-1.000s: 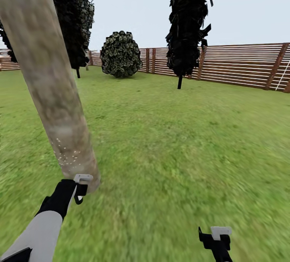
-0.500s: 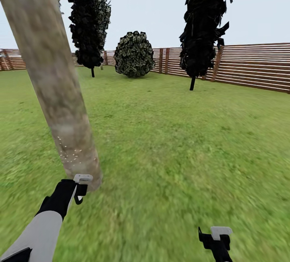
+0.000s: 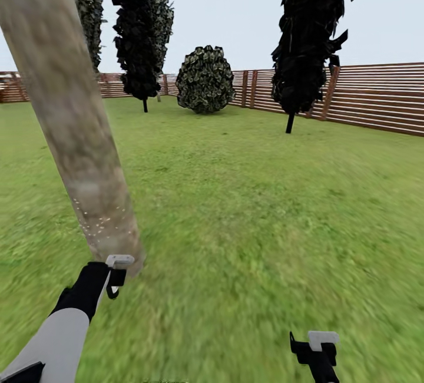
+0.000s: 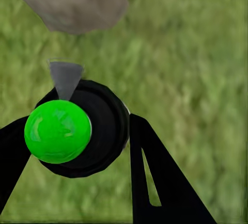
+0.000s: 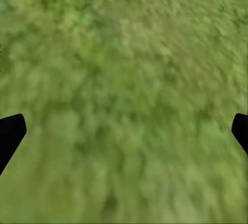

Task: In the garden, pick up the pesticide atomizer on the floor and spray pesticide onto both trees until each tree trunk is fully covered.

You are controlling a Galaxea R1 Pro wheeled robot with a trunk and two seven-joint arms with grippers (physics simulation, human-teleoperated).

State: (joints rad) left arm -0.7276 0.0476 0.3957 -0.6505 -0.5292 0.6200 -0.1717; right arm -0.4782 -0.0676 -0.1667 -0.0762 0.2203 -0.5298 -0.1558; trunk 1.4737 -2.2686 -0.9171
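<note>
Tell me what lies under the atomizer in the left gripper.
Under the atomizer, held in the left gripper, lies grass, with the tree trunk's base just beyond. The patch directly beneath the atomizer's black body is covered.

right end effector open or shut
Open: in the right wrist view the right end effector has its fingers at opposite edges, grass between them.
</note>
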